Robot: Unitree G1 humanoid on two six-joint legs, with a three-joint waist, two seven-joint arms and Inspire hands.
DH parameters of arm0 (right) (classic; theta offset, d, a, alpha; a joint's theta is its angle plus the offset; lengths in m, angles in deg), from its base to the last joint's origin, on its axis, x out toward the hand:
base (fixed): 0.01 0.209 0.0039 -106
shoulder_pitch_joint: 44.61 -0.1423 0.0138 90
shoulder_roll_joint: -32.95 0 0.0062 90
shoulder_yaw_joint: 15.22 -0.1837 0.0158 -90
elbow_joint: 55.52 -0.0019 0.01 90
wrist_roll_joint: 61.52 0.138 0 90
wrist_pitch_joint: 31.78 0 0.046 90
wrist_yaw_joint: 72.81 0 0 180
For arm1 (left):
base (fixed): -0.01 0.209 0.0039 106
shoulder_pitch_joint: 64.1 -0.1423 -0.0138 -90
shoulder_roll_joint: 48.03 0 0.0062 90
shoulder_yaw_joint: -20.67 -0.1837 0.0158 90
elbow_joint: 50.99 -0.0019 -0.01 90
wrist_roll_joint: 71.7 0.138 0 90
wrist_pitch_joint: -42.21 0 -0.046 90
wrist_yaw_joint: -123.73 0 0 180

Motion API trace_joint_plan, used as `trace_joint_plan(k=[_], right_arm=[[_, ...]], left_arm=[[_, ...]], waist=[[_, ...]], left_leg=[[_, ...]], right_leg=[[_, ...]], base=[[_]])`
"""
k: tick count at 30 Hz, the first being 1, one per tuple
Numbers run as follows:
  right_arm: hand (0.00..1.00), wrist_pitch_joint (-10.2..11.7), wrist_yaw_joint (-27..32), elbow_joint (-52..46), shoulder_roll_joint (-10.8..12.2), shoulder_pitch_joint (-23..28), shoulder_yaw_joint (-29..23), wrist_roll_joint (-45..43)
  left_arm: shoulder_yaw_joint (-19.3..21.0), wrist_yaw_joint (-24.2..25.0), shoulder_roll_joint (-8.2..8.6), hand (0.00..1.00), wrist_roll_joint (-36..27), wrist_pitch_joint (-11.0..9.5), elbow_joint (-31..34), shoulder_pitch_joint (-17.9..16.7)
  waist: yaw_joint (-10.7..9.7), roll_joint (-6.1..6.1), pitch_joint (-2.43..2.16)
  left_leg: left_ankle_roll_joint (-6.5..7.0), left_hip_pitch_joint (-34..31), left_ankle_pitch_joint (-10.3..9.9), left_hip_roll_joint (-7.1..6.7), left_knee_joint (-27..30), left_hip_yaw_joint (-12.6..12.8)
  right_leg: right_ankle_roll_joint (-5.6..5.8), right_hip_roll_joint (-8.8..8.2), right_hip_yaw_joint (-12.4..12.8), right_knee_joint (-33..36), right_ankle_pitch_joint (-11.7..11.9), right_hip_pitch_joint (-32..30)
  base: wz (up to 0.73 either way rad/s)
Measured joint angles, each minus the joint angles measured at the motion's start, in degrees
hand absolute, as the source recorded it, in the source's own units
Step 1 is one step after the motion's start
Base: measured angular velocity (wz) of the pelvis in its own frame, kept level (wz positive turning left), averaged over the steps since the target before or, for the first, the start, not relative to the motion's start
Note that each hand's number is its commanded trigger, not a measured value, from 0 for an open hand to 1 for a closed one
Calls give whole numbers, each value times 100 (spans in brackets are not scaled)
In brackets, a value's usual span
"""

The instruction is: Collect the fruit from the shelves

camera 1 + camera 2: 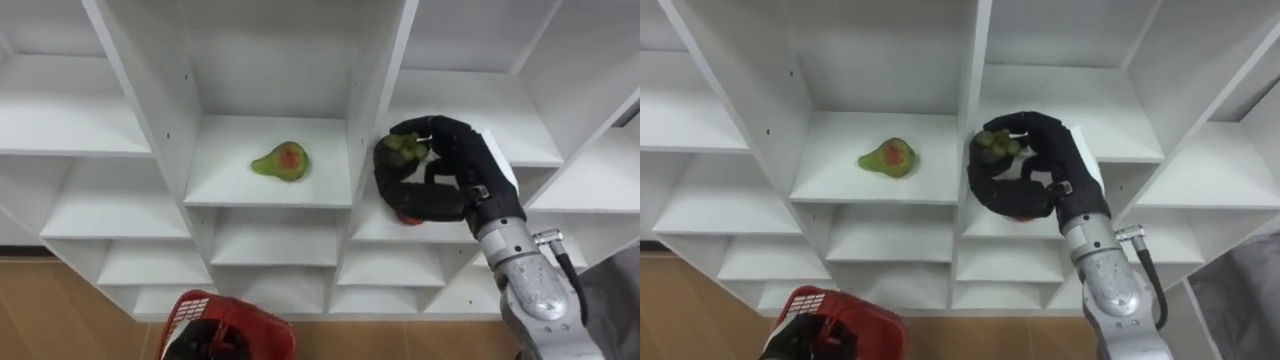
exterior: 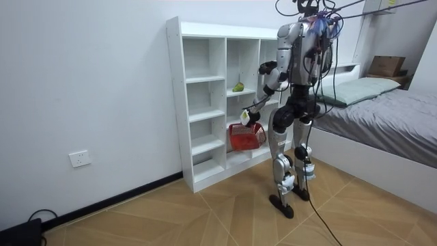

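A green pear with a red patch (image 1: 282,160) lies on the middle compartment's shelf of the white closet (image 1: 170,130). In the compartment to its right, my right hand (image 1: 445,170) is shut on a small fruit with a green leafy top, held just above the shelf by the divider. A bit of red (image 1: 408,216) peeks out under that hand; what it is I cannot tell. Low at the left, a red basket (image 1: 228,318) hangs from my left hand (image 1: 207,342), whose fingers are curled round the handle. In the room view I stand upright facing the closet (image 2: 205,102).
The closet's other compartments around the pear look bare. Its upright dividers (image 1: 375,90) flank my right hand closely. Wooden floor (image 1: 60,310) lies below the closet. A bed (image 2: 382,109) stands behind me at the room view's right.
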Motion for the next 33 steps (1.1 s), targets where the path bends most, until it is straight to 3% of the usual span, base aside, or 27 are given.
trace_joint_plan(k=[3,7,10,16,20,22,28,33], right_arm=[[100,282,40,254,114,-9,50,27],[100,694,59,584,142,-64,74,117],[100,967,59,751,142,-81,111,388],[100,1257,60,879,135,-150,114,550],[100,1505,59,1102,133,-202,116,565],[100,1698,60,1291,131,-253,125,719],[100,2008,59,1568,106,-290,160,937],[100,2175,70,1663,97,-290,170,1063]], left_arm=[[-16,-21,19,100,2,-43,147,162],[-111,-86,26,100,-10,-323,224,357],[-219,-119,29,100,-225,-377,161,413],[-234,-161,33,100,-239,-375,176,415],[-235,-144,23,100,-258,-376,177,429],[-242,-101,17,100,-258,-376,183,425],[-244,-10,7,100,-265,-427,184,428],[-244,11,4,100,-349,-478,184,428]], waist=[[-31,5,3],[-32,32,23],[-31,42,27],[-45,145,59],[-33,206,45],[-28,207,46],[-33,207,46],[-18,199,41]], left_leg=[[0,-36,0,9,-11,57],[0,-102,0,10,0,76],[0,-230,0,9,34,85],[-2,-475,0,5,163,59],[-11,-524,5,7,166,49],[-22,-571,13,5,176,22],[-35,-628,21,1,212,-66],[-48,-686,29,1,228,-88]], right_leg=[[-11,1,1,1,7,-61],[-20,3,14,6,12,-134],[-37,1,20,17,24,-254],[-57,-8,-33,72,36,-448],[-71,-10,-70,75,45,-490],[-79,-9,-90,76,50,-516],[-83,-15,-211,76,53,-521],[-86,-18,-248,76,54,-558]], base=[[-8],[-3],[0],[2],[1],[7],[8],[5]])
